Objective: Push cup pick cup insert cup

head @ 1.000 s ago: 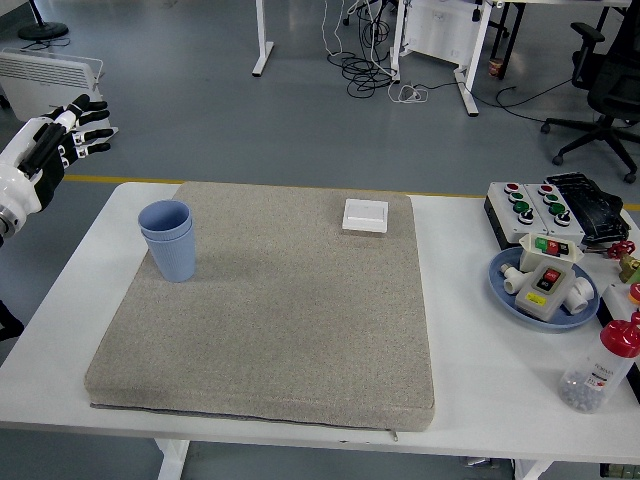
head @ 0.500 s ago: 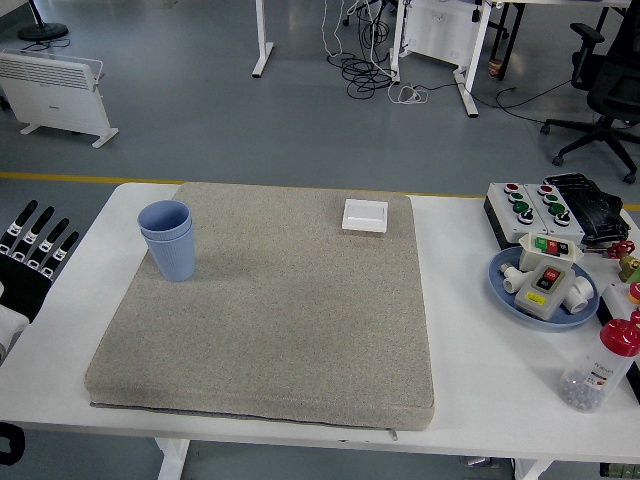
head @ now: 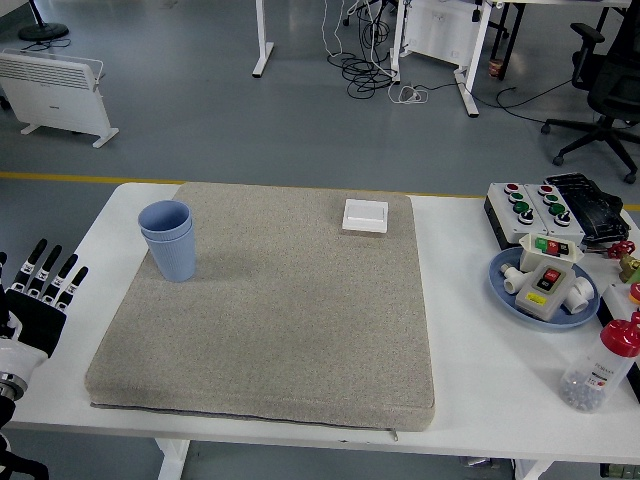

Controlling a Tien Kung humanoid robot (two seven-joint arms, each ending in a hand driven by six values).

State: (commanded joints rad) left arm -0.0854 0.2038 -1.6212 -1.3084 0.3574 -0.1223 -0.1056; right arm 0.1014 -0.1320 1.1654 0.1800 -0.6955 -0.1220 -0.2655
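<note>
1. A grey floor runs behind the white table, with a white panel heater off at the far left, a tangle of cables under desks at the back and a black office chair at the far right.
2. Most of the tabletop is covered by a thick beige mat.
3. On the mat's far left corner stand the blue cups, upright and pale blue. A second rim shows just under the top one, so one cup sits nested inside the other.
4. A small white switch plate lies flat near the mat's far edge, well apart from the cups.
5. The left hand hangs at the table's left edge, off the mat and nearer the front than the cups. Its black fingers are straight and slightly spread, pointing up and away, and they hold nothing. The cups stand beyond it and to its right, clear of any touch.
6. On the right side of the table sit a button box, a blue plate carrying a grey switch unit, and a red-capped bottle near the front.
</note>
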